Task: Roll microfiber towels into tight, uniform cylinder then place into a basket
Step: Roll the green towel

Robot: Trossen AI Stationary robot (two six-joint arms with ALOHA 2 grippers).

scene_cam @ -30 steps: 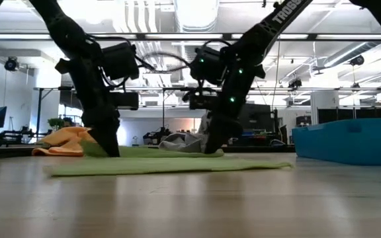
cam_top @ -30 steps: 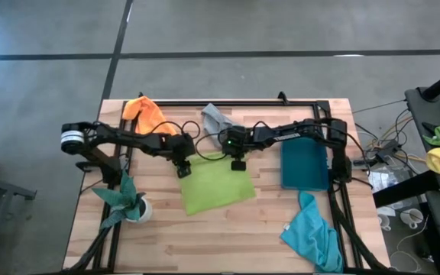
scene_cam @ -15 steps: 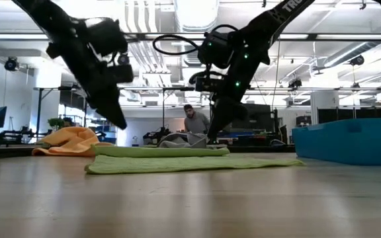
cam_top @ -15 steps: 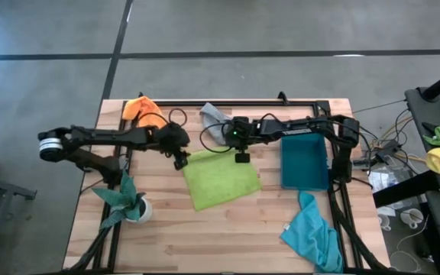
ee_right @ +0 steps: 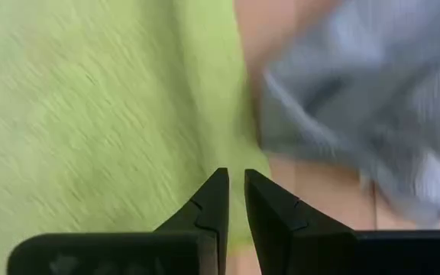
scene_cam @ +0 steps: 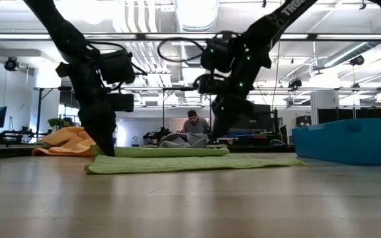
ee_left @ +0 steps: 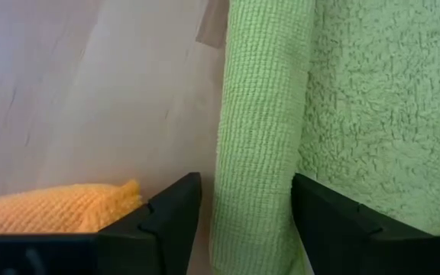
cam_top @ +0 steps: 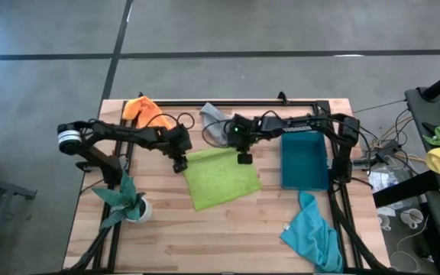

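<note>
Towel point(cam_top: 221, 177), the green one, lies flat mid-table with its far edge rolled into a thin tube. Left gripper point(cam_top: 179, 163) sits at one end of the roll, fingers point(ee_left: 166, 218) spread around it. Right gripper point(cam_top: 244, 158) is at the other end, fingers point(ee_right: 212, 206) nearly pressed together. Basket point(cam_top: 305, 160) sits just right of the towel.

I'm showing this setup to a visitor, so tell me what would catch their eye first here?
Probably the lime green towel at mid-table, its far edge turned into a narrow roll, with both dark arms bent over that edge. The left hand stands open astride one end of the roll; the right hand, nearly shut, is at the other end. The teal basket sits to the right, nothing visible in it.
</note>
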